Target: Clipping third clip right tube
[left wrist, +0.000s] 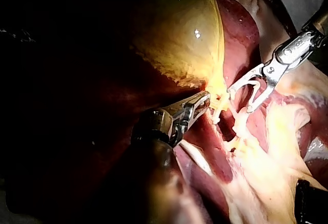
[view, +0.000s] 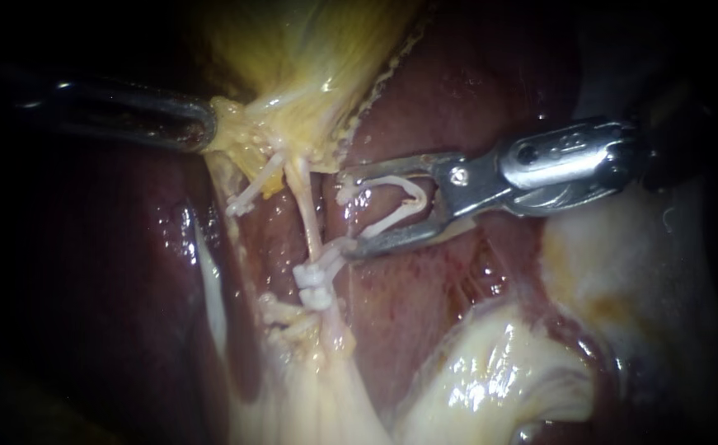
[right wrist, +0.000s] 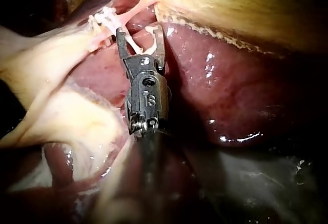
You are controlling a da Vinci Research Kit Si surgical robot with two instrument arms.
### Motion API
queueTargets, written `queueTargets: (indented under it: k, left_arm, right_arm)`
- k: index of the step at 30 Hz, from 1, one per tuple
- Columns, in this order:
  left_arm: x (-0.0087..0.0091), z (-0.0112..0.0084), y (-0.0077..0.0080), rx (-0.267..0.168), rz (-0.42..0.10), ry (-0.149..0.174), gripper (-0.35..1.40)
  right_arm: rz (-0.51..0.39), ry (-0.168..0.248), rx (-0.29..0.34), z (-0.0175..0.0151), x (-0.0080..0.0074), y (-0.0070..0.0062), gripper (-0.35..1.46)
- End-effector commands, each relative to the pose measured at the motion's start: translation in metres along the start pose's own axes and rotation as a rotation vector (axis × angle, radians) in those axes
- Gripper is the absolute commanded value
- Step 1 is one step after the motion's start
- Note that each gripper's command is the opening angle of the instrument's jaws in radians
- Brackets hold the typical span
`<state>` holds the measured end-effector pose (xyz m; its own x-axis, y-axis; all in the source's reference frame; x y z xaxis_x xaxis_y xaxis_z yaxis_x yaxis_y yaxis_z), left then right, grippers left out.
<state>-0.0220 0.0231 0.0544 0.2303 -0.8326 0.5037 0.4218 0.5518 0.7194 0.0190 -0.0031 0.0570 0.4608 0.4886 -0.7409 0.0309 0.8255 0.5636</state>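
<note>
A pale tube (view: 313, 222) runs down from the yellow gallbladder (view: 293, 49) and carries two white clips (view: 316, 287) close together. My right instrument (view: 348, 214) comes in from the right. Its jaws stand wide apart, holding an open white clip (view: 396, 206), and the tips lie just right of the tube, above the two clips. The tube is not between the jaws. My left instrument (view: 210, 124) is shut on the gallbladder's lower end and holds it taut. In the right wrist view the loaded clip (right wrist: 136, 44) faces the stretched tube (right wrist: 110, 19).
Dark red liver (view: 457, 82) lies behind and on both sides of the tube. Another closed white clip (view: 247, 194) hangs left of the tube. Pale fatty tissue (view: 499, 379) bulges below my right instrument.
</note>
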Motion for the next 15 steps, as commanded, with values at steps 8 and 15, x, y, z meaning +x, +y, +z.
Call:
queueTargets:
  k: [8, 15]
  left_arm:
    - [0.0001, 0.0000, 0.0000, 0.000, 0.001, 0.000, -0.35]
    - [0.0001, 0.0000, 0.0001, 0.000, 0.001, 0.000, -0.35]
  right_arm:
    - [0.195, 0.042, 0.060, 0.0013, 0.0003, 0.0003, 0.47]
    - [0.309, 0.074, 0.097, 0.0045, -0.0002, 0.0003, 0.48]
